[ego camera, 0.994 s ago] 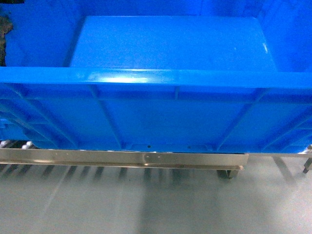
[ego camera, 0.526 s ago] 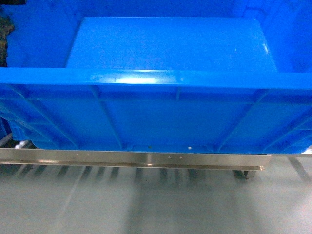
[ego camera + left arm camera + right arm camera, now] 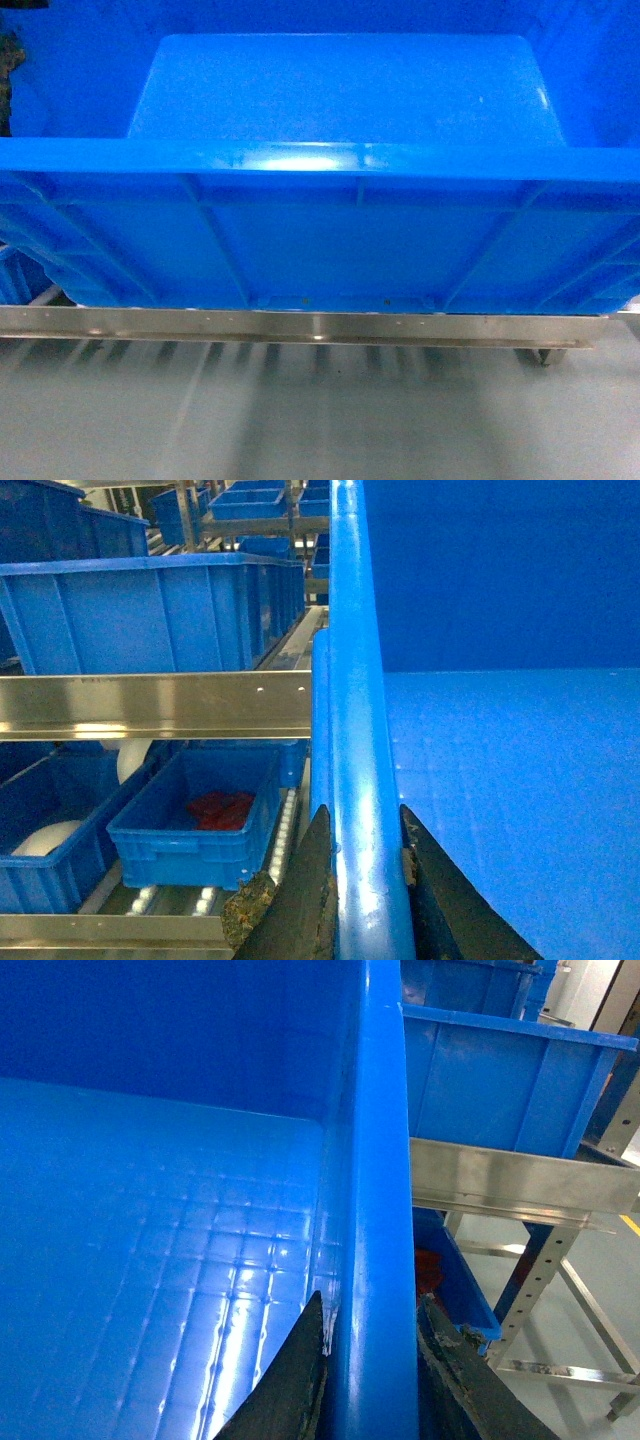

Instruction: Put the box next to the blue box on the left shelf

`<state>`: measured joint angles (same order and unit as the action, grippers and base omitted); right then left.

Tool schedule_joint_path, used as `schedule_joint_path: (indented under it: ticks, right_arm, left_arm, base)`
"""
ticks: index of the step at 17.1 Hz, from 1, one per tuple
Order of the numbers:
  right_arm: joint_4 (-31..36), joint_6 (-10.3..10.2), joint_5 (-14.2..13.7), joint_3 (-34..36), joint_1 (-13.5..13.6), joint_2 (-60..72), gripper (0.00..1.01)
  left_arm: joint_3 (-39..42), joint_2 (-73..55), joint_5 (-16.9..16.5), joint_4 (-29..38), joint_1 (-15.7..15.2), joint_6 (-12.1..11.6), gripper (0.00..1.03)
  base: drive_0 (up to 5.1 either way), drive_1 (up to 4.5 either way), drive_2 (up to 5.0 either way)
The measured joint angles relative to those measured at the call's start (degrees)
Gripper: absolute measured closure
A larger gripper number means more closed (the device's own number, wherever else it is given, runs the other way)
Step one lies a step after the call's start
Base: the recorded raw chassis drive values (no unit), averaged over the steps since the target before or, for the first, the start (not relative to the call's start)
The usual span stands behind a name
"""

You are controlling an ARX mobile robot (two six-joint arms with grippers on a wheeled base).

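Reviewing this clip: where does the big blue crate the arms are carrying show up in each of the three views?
Head: the box fills the upper two thirds, its near rim straight across.
Left wrist: the box's rim runs up the middle, its floor on the right; the left gripper clamps that rim.
Right wrist: its floor fills the left, its rim runs up right of centre, held by the right gripper.
Shared landmark: the steel shelf rail.

Blue box (image 3: 330,240) above steel rail (image 3: 300,327)

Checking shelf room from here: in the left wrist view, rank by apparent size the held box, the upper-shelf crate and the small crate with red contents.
1. Box, though nearness inflates it.
2. Upper-shelf crate.
3. Small crate.
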<state>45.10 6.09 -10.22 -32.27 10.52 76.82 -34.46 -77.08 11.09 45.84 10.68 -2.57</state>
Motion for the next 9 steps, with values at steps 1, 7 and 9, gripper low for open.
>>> schedule_joint_path:
  ticks: [1,7,9]
  right_arm:
    - [-0.13,0.0,-0.13,0.0,-0.04,0.0,0.83]
    - [-0.02,0.04,-0.13,0.0,0.31,-0.02,0.83]
    - [-0.04,0.07,-0.28,0.0,0.15,-0.02,0.83]
  left_arm:
    - [0.0,0.0,0.02,-0.07,0.02,0.0,0.93]
    - [0.04,0.0,-0.15,-0.13,-0.26,0.0,0.93]
    - [0.04,0.0,0.04,-0.02,-0.02,0.0,0.93]
  base:
    - [-4.9,2.54,2.5]
    - [-0.8,0.42,0.4]
    - [0.0,0.0,0.0]
